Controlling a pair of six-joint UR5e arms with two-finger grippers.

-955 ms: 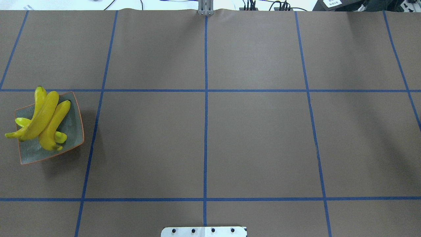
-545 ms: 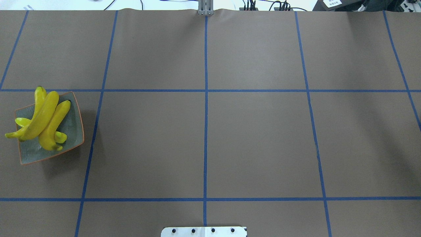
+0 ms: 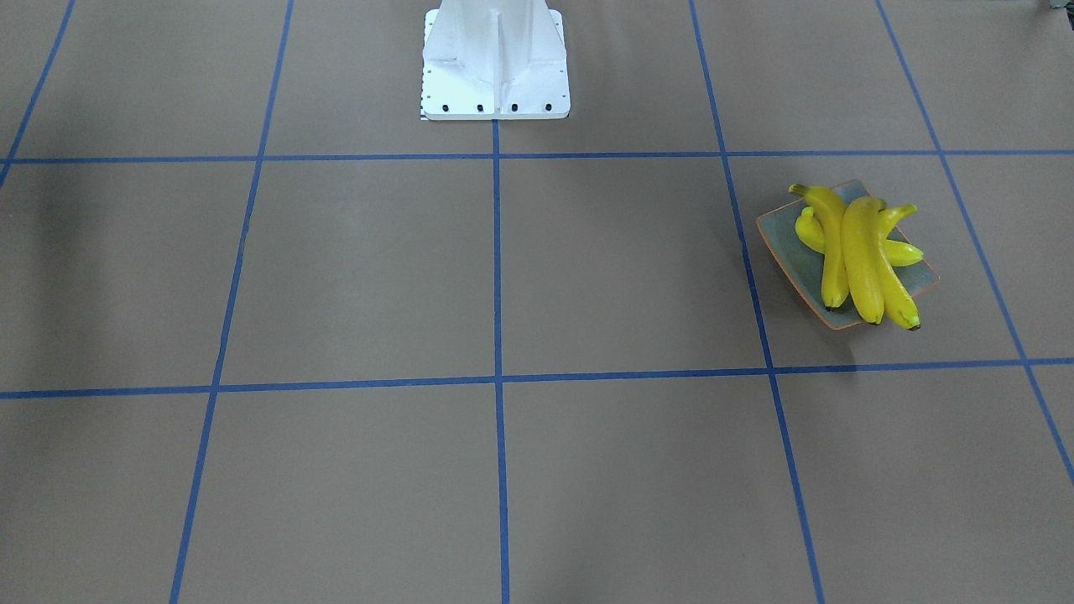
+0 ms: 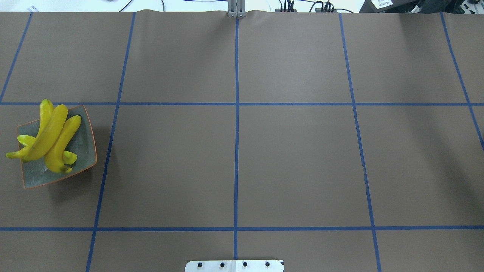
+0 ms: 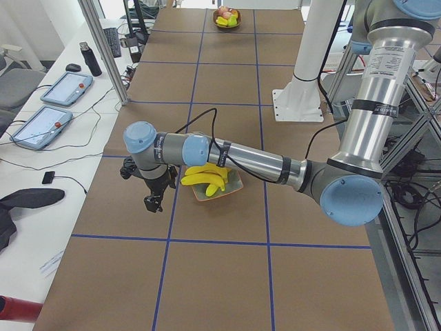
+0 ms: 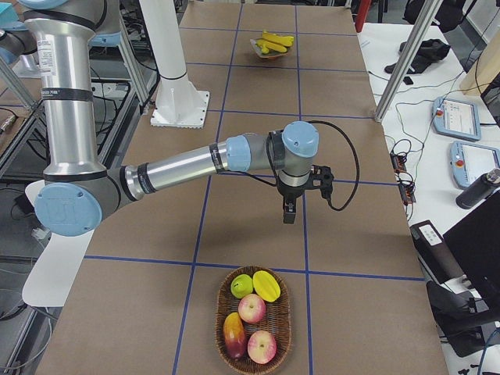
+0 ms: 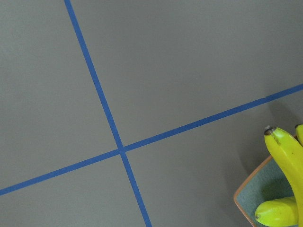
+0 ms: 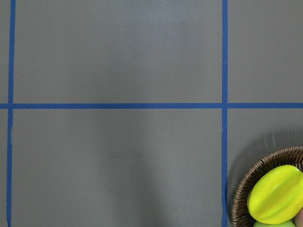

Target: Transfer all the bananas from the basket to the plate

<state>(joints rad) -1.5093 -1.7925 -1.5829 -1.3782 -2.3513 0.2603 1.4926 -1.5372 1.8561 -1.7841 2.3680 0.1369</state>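
Several yellow bananas (image 4: 53,138) lie piled on the grey-green, orange-rimmed plate (image 4: 85,151) at the table's left; they also show in the front view as bananas (image 3: 860,256) on the plate (image 3: 784,243). The wicker basket (image 6: 223,344) at the table's right end holds other fruit, and I see no banana in it. My left gripper (image 5: 153,200) hangs just beyond the plate (image 5: 234,185), apart from it. My right gripper (image 6: 289,215) hangs over bare table short of the basket. Both show only in the side views; the left one is open, but I cannot tell whether the right one is open or shut.
The robot's white base (image 3: 495,59) stands at the middle of the near edge. Apples, a mango and a starfruit (image 8: 277,194) fill the basket. Blue tape lines grid the brown table. A side bench with tablets (image 5: 65,88) runs along the far edge.
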